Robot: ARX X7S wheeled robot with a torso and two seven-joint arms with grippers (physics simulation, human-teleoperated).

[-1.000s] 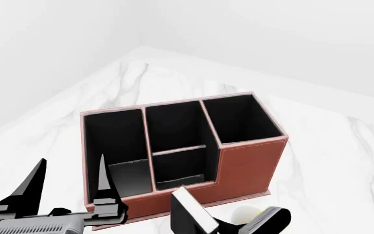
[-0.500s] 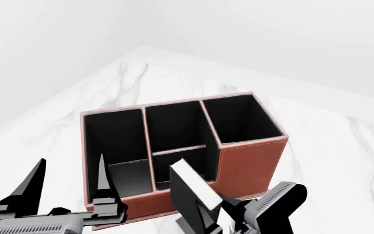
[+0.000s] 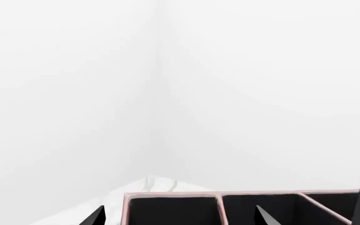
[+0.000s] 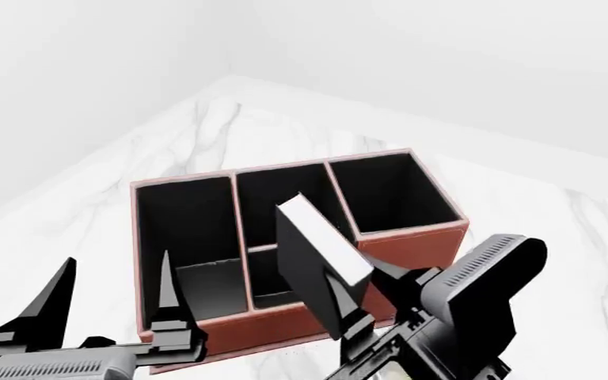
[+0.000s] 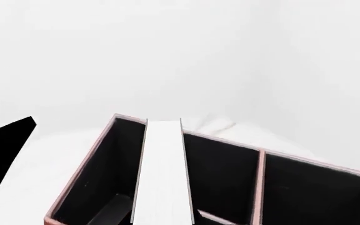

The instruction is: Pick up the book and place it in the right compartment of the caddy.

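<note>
The reddish-brown caddy with a black interior stands mid-table. My right gripper is shut on the dark book, held tilted in the air over the caddy's low front and middle section, white page edges up. The tall right compartment lies just right of the book. In the right wrist view the page edges run straight ahead over the caddy rim, with the right compartment off to the side. My left gripper hangs open before the caddy's left section, holding nothing; its view shows the caddy rim.
The caddy sits on a white marble tabletop whose far corner points away from me, with edges falling off left and right. Plain white walls stand behind. My right arm fills the lower right of the head view.
My right gripper has lifted the book from low near the table's front up and forward, to over the caddy's middle section. The left arm has not moved.
</note>
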